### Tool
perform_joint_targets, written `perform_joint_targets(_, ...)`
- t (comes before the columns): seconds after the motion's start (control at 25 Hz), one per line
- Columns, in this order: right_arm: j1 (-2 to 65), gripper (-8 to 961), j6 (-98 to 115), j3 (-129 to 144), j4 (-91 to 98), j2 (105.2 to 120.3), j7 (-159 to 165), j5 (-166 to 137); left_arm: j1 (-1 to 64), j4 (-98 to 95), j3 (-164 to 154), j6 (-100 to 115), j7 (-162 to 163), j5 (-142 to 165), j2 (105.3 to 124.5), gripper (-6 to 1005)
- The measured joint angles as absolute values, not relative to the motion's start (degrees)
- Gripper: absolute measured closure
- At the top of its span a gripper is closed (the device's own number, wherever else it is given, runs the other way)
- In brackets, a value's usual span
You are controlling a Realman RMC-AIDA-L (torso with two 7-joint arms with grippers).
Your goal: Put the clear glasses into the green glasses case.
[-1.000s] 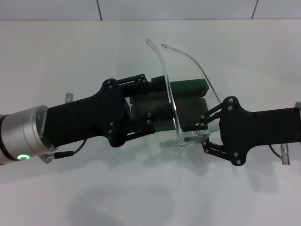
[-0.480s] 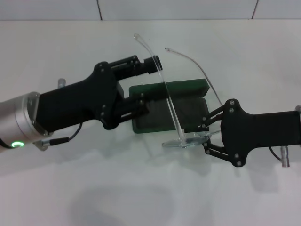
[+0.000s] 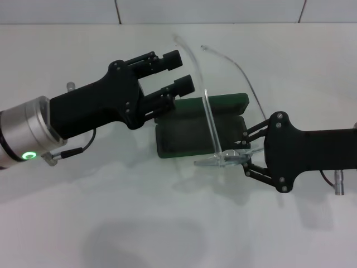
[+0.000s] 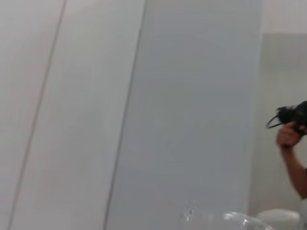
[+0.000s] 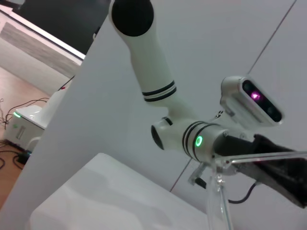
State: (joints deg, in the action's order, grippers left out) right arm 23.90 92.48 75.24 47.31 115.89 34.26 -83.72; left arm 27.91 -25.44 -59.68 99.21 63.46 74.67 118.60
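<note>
Probably light, slick, springy: clear glasses [image 3: 215,125] pinched at lens by right tool [image 3: 241,152] above green glasses case [image 3: 192,137]; left tool [image 3: 179,71] apart.

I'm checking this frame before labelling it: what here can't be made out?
- Head view: where the right gripper pinches the clear glasses, blurred by transparent plastic.
- Head view: the green glasses case, far-left corner covered by the open left gripper.
- Left wrist view: mostly wall, no case.
</note>
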Motion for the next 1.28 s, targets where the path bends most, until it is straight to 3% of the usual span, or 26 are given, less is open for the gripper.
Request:
perform_joint_targets(0.68, 24.6, 830, 90.2, 73.8, 44.1, 115.86, 34.4, -82.1, 26.1, -27.1, -58.6, 102.0, 62.7, 71.9, 117.81, 438)
perform_joint_targets(1.28, 29.1, 831, 91.3, 75.5, 40.6, 116.09, 36.5, -82.3, 32.4, -26.3, -60.0, 104.3, 62.9, 78.0, 119.43, 438)
